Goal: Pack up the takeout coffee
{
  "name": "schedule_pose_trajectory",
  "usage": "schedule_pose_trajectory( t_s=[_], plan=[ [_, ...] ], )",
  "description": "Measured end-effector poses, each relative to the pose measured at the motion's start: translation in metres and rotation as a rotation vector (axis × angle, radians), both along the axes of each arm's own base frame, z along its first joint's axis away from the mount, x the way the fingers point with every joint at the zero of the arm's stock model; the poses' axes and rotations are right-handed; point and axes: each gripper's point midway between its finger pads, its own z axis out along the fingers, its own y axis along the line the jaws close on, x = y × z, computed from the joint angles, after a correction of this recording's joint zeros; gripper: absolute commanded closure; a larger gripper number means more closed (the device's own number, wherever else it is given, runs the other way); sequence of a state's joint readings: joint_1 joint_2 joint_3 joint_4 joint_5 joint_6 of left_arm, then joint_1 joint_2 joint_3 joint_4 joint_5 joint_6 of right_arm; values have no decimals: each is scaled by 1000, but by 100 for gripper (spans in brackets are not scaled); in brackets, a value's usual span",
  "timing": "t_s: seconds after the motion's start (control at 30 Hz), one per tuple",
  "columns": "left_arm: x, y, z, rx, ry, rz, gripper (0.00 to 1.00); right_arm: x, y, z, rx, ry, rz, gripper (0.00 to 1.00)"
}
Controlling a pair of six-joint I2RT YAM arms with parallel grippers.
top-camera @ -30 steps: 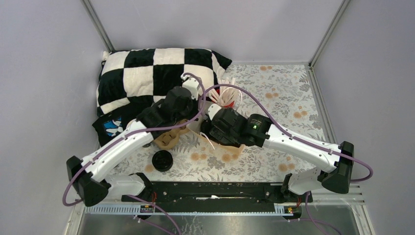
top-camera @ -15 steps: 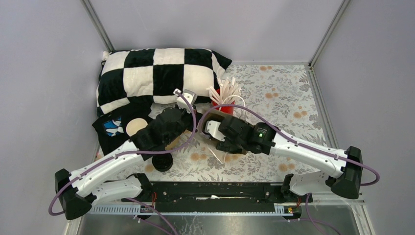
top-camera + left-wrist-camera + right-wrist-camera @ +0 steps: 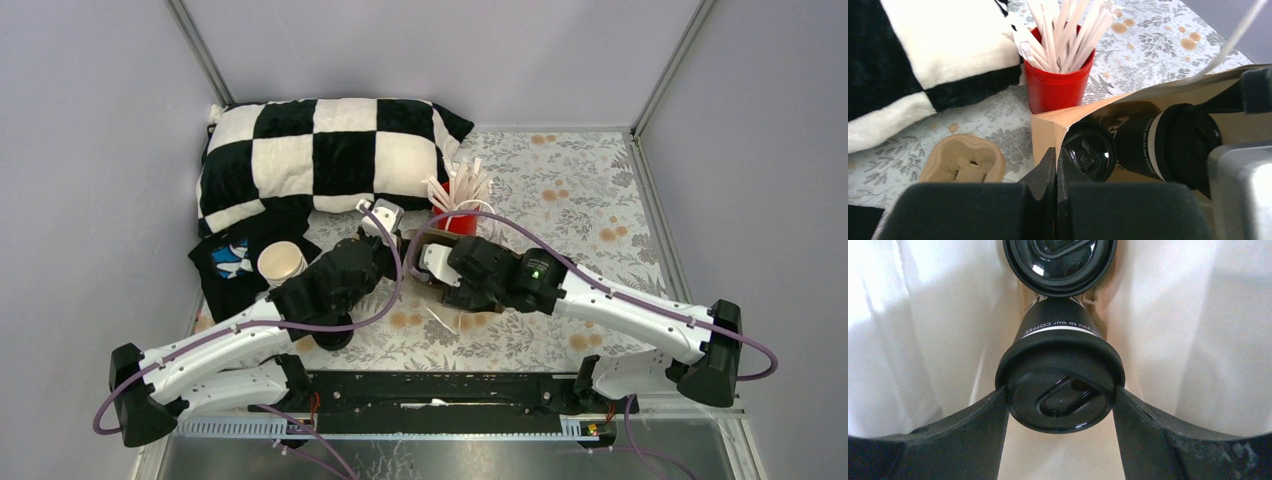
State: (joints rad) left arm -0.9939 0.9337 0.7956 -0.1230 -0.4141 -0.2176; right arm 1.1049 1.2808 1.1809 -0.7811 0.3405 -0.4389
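Note:
Two dark takeout coffee cups with black lids lie inside a brown paper bag [image 3: 1048, 125]. In the left wrist view one lid [image 3: 1092, 156] faces me and the second cup [image 3: 1168, 142] lies to its right. My left gripper [image 3: 1055, 156] is shut on the bag's open edge. My right gripper [image 3: 1061, 391] is inside the bag, its fingers pressed on both sides of the nearer cup [image 3: 1060, 327] at its lid. The other cup's lid [image 3: 1059, 260] lies just beyond. From the top, both grippers meet mid-table, left [image 3: 388, 248] and right [image 3: 432, 265].
A red cup of white straws [image 3: 458, 218] stands just behind the bag. A checkered pillow [image 3: 320, 150] fills the back left. A stack of lidless cups [image 3: 282, 264] stands left of my left arm. A cardboard carrier [image 3: 964, 160] lies left of the bag. Loose black lids [image 3: 335, 338] sit under the left arm.
My left arm has drawn back toward the near left, uncovering the stack of lidless cups. My right gripper has shifted slightly toward the bag.

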Motion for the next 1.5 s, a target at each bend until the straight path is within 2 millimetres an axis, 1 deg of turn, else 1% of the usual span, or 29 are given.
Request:
schedule_pose_trajectory(
  t_s=[0.13, 0.23, 0.37, 0.67, 0.87, 0.97, 1.0, 1.03, 1.07, 1.13, 1.23, 1.3, 1.4, 1.43, 1.5],
  plan=[
    [7, 3, -1, 32, -23, 30, 100, 6, 20, 23, 42, 15, -27, 65],
    [10, 4, 0, 51, -40, 51, 100, 9, 28, 34, 60, 29, -67, 65],
    [12, 8, 1, 71, -53, 74, 100, 9, 24, 34, 48, 43, -119, 65],
    [13, 6, 2, 105, -74, 75, 100, 2, 13, 26, -14, 86, -160, 65],
    [13, 6, 2, 114, -79, 76, 100, 3, 2, 25, -43, 72, -221, 66],
    [15, 6, 1, 124, -77, 82, 100, 2, 1, 22, -54, 74, -241, 65],
    [15, 7, 2, 127, -72, 83, 99, 2, 2, 21, -51, 75, -242, 65],
    [14, 7, 2, 127, -65, 83, 95, 3, 3, 21, -46, 74, -242, 65],
    [12, 8, 3, 130, -51, 82, 93, 3, 5, 20, -33, 72, -240, 65],
    [8, 8, 5, 129, -18, 74, 92, 3, 8, 17, -3, 71, -234, 65],
    [0, 8, 10, 115, 37, 56, 81, 0, 10, 13, 25, 78, -220, 66],
    [-4, 8, 14, 102, 66, 50, 77, -1, 13, 12, 40, 86, -208, 66],
    [-9, 7, 25, 52, 112, 49, 66, -3, 15, 10, 46, 96, -198, 66],
    [-10, 8, 28, 39, 125, 48, 65, -3, 14, 9, 49, 96, -198, 66],
    [-12, 9, 33, 21, 153, 49, 66, -3, 14, 7, 51, 98, -195, 66]
  ],
)
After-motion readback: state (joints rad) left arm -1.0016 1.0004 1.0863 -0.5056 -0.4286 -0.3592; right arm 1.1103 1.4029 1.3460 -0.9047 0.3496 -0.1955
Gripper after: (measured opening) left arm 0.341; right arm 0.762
